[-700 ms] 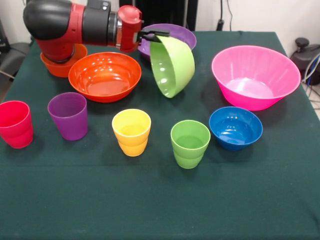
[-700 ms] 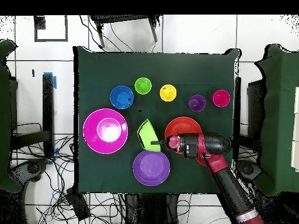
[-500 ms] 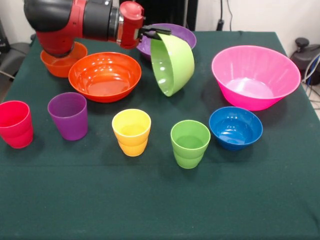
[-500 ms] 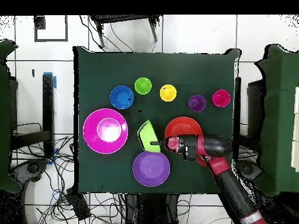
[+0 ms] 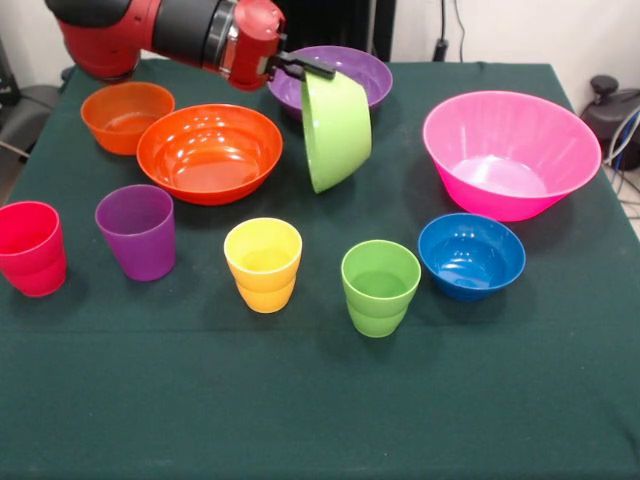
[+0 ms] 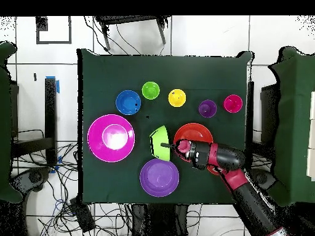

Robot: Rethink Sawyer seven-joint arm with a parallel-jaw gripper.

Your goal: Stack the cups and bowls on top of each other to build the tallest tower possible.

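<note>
In the front view, the gripper [image 5: 305, 68] is clenched on the rim of the lime green bowl [image 5: 336, 128] and carries it in the air. The bowl hangs below the gripper on its edge, with the opening turned toward the large orange bowl [image 5: 210, 152], so its axis is almost level and not upright. Just behind it stands the purple bowl [image 5: 345, 71], upright on the bench [image 5: 320, 400]. The pink bowl [image 5: 510, 152] is also upright, well apart on the picture's right side. No tower is standing yet; every bowl and cup is separate. The red cup [image 5: 30, 247], purple cup [image 5: 137, 231], yellow cup [image 5: 264, 264], green cup [image 5: 380, 287] and small blue bowl [image 5: 471, 255] make a row nearer to the camera, and the small orange bowl [image 5: 126, 115] is beside the large orange one.

In the overhead view, the gripper [image 6: 166, 146] reaches from the arm across the large orange bowl [image 6: 200, 130], and the lime green bowl [image 6: 158, 142] shows as a narrow tilted shape at its tip. The purple bowl [image 6: 159, 177] lies just below it in this view, toward the robot's base, and the pink bowl [image 6: 111, 137] lies to the picture's left, farther away. I judge the purple bowl is the nearer place to set it, but the held bowl must first be turned level.
</note>
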